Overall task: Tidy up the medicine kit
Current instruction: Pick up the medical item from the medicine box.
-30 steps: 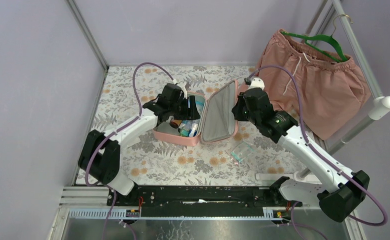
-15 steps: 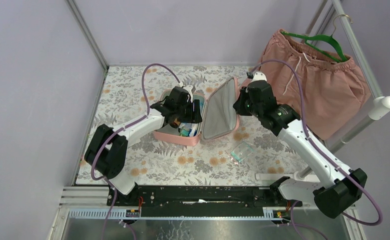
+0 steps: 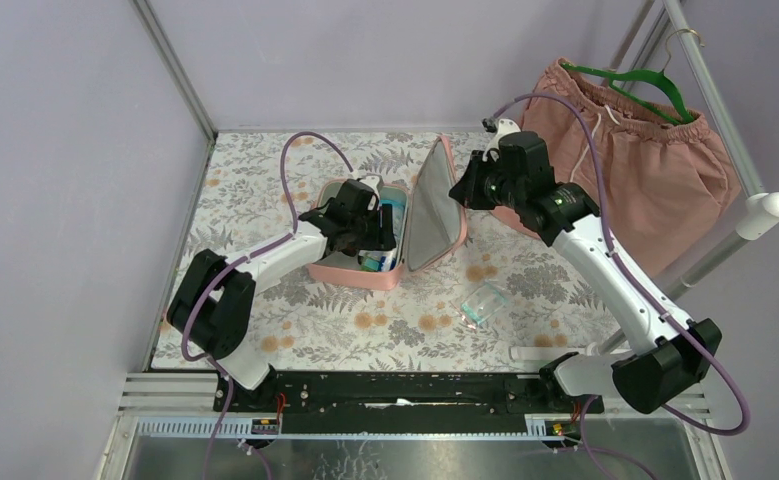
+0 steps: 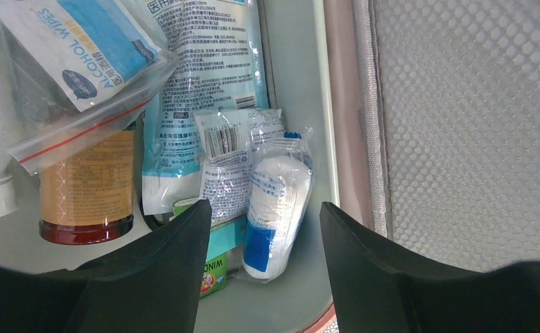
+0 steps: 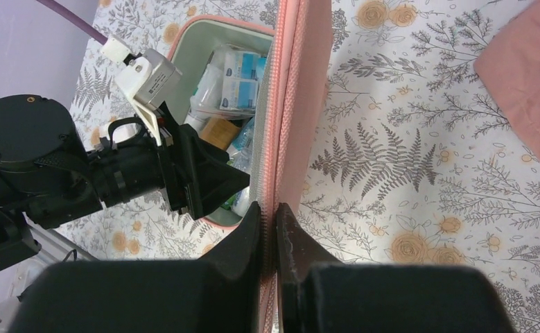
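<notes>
Medicine kit [image 3: 350, 272] sits open on the floral tabletop [image 3: 255, 170], left of centre. Its lid [image 3: 435, 205] stands nearly upright along the right side of the base.

Right gripper [image 5: 268, 206]: fingers pressed together on the lid's zipper edge, pinching it.

Left gripper [image 4: 264, 204]: fingers spread, hovering inside the base over a wrapped gauze roll [image 4: 277, 208].

Also in the base:
- zip bag of alcohol wipes [image 4: 80, 48]
- amber bottle [image 4: 86, 187]
- printed blue-white pouch [image 4: 204, 62]

Clear packet [image 3: 485, 300] lies on the tabletop, apart from the kit, on its near right. Pink shorts [image 3: 635, 170] hang at the far right.
</notes>
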{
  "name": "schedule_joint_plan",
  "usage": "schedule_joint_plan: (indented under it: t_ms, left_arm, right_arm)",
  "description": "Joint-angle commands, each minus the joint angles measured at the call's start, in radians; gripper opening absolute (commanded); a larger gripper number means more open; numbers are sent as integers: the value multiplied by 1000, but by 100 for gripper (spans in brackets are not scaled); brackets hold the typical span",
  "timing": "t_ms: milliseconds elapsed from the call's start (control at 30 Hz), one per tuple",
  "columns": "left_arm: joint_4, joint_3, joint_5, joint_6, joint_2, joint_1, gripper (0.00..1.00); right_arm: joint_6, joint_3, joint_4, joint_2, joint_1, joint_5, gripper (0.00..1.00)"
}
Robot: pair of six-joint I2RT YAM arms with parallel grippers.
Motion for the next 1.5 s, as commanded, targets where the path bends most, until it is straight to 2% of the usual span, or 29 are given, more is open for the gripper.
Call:
schedule_joint_plan:
  t_ms: [0,367,833,900,933,1000,1133,1467]
  left_arm:
    - [45,-8,20,-11,2,-2,66]
    - [69,-15,47,-12,36,-28,57]
    - [103,22,53,-24,126,-49,55]
    - [107,25,55,-28,132,-51,51]
    - [108,26,55,-29,131,-51,46]
    - [110,24,49,-33,119,-51,39]
    - [97,25,34,-36,61,-51,33]
    - [-44,26,-79,-14,-151,-50,34]
  right_arm:
    - [-35,64,1,5,-3,-51,0]
    - [-27,24,18,-1,-3,-59,0]
    - [-21,-12,24,-21,-3,-64,0]
    - [-20,-17,25,-24,-3,-67,0]
    - [-18,-20,26,-26,-2,-68,0]
    - [-17,-29,28,-31,-3,-69,0]
    - [-14,-47,35,-38,-3,-71,0]
    - [-9,-71,42,-43,-3,-74,0]
